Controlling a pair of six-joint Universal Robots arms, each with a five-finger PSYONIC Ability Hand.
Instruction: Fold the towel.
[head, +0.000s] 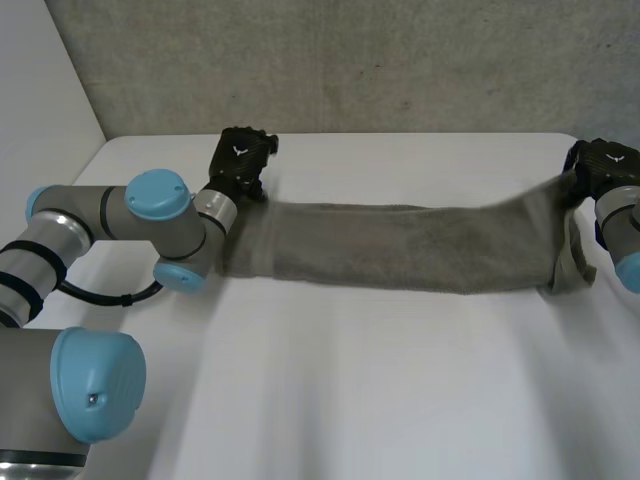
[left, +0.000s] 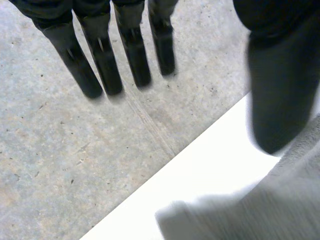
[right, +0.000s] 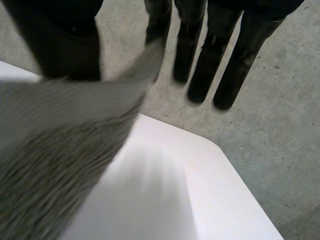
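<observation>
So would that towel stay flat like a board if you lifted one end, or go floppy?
Probably floppy: the towel bends up from the table to the right hand, and a flap droops beside it. Likely light too, since a pinch seems to hold that end up. Its fuzzy surface probably won't slip.

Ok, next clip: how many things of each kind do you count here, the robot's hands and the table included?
towel: 1
hands: 2 (left hand, right hand)
table: 1
Total: 4
</observation>
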